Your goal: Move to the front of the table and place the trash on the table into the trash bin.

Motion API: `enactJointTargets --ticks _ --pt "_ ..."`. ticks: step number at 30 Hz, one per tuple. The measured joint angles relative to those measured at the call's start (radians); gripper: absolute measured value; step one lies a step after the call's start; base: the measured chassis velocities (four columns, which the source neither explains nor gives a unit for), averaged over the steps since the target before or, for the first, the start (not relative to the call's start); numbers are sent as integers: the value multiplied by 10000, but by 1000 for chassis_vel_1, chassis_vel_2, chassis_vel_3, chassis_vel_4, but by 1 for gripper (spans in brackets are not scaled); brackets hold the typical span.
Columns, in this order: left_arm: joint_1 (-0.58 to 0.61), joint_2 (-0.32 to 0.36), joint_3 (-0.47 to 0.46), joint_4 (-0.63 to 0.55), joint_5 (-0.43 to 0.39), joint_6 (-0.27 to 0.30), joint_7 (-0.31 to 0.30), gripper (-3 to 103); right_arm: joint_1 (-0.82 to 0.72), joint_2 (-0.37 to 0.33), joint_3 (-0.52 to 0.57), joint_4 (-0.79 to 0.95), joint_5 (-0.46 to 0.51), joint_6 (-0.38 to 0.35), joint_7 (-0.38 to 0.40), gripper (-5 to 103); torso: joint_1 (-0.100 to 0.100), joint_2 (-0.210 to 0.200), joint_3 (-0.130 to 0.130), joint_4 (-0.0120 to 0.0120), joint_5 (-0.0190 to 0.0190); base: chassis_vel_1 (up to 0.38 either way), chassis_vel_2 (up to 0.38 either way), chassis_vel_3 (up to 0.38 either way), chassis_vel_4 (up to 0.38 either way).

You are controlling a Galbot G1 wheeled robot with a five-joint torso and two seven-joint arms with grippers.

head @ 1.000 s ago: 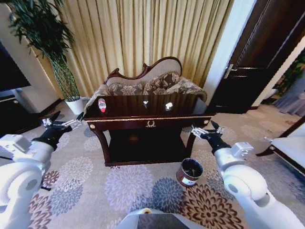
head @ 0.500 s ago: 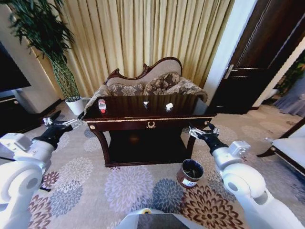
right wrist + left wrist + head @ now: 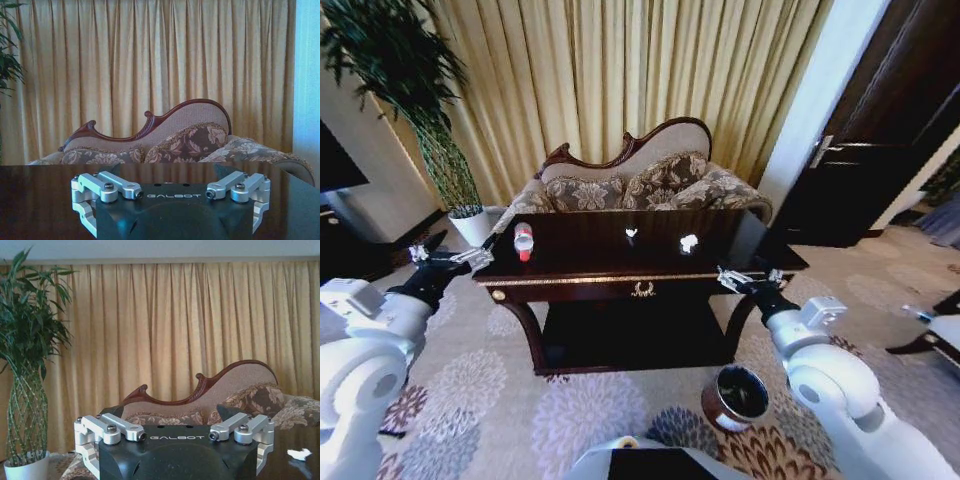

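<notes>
Both the left gripper (image 3: pixel 448 258) and right gripper (image 3: pixel 748 281) stood spread and empty beside the dark glossy wooden table (image 3: pixel 620 282); a hasty reach could roll the clear red-capped bottle (image 3: pixel 523 241).

The worktop (image 3: pixel 590 262) is dark glossy brown with gold trim and a gold emblem. The bottle (image 3: pixel 523 241) is clear with a red cap and red label; the scraps (image 3: pixel 689 243) are white. The trash bin (image 3: pixel 737 398) is reddish-brown outside, black inside. The carpet (image 3: pixel 590 420) has grey and brown flowers, the sofa (image 3: pixel 640 180) a floral pattern, and the curtains (image 3: pixel 620 80) are golden.
</notes>
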Motion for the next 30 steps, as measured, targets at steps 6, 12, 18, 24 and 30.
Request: enactJointTargets --ticks 6,12,18,24,30 --pt "91 -47 -25 -49 7 0 3 100 -70 10 -114 20 -185 -203 3 100 -4 2 -2 -3 4 -97 101 93 -93" --pt "220 -70 -121 -105 6 -8 6 100 258 -229 -344 -230 -4 -388 93 100 -14 10 -6 0 4 0 0 0 0" --pt "386 -192 -246 -194 4 -13 16 100 1400 -1299 -802 -895 1183 -727 553 100 -11 7 -3 -1 5 0 0 0 0" --pt "372 -449 -323 -298 1 -11 20 100 2966 -2466 -1526 -1929 2114 -982 769 100 -8 6 -3 0 2 0 0 0 0" --pt "453 -675 -349 -377 27 11 0 100 4248 -2779 -2661 -2791 3255 -1311 1177 100 -8 5 -2 -1 6 0 0 0 0"
